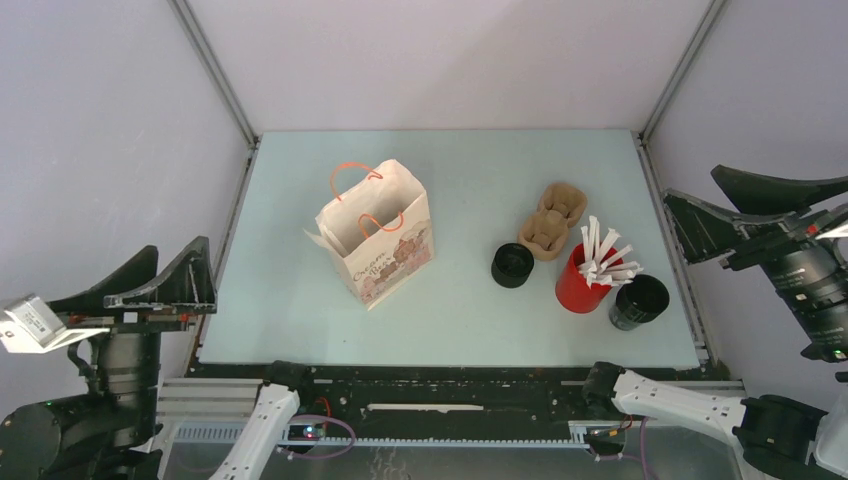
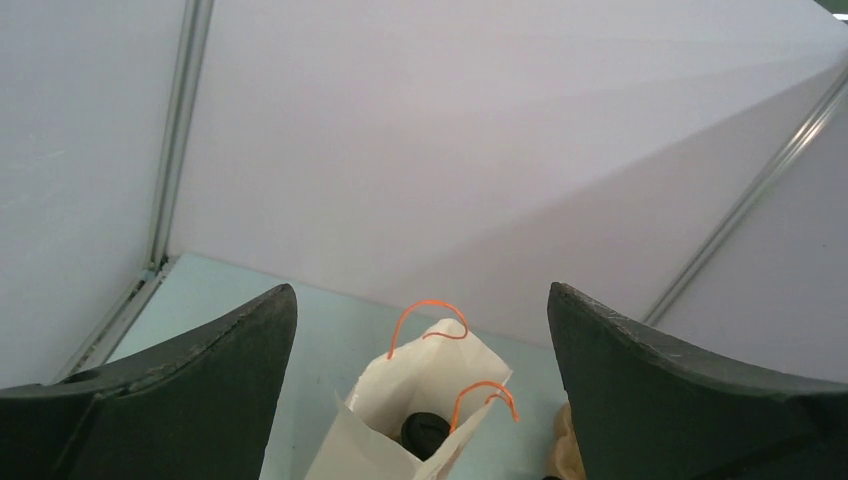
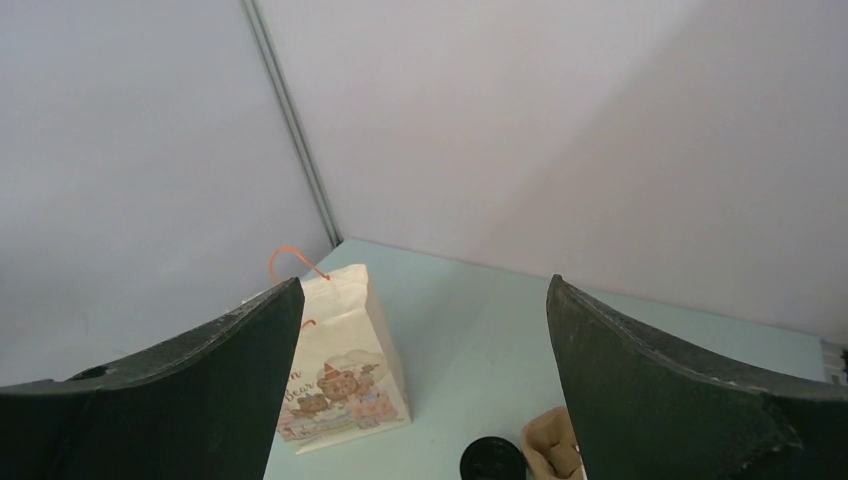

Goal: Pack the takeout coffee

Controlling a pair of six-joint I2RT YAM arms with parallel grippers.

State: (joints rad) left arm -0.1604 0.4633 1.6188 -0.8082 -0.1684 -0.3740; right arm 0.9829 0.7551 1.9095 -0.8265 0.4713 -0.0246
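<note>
Both empty, fingers spread wide: left gripper (image 1: 180, 248), right gripper (image 1: 692, 184), neither near anything. A black cup (image 1: 512, 265), likely the takeout coffee, stands on the table well ahead of the right fingers. A second black cup (image 1: 638, 300) sits closer to them. Neither is in the paper bag (image 1: 375, 235). A dark round thing (image 2: 425, 432) shows inside the bag, ahead between the left fingers; can't tell what. Looks partly done at best: grasp and bagging left.

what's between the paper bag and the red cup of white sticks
A small round black cup stands there, nearer the red cup than the white paper bag with orange handles; the top view shows it.
</note>
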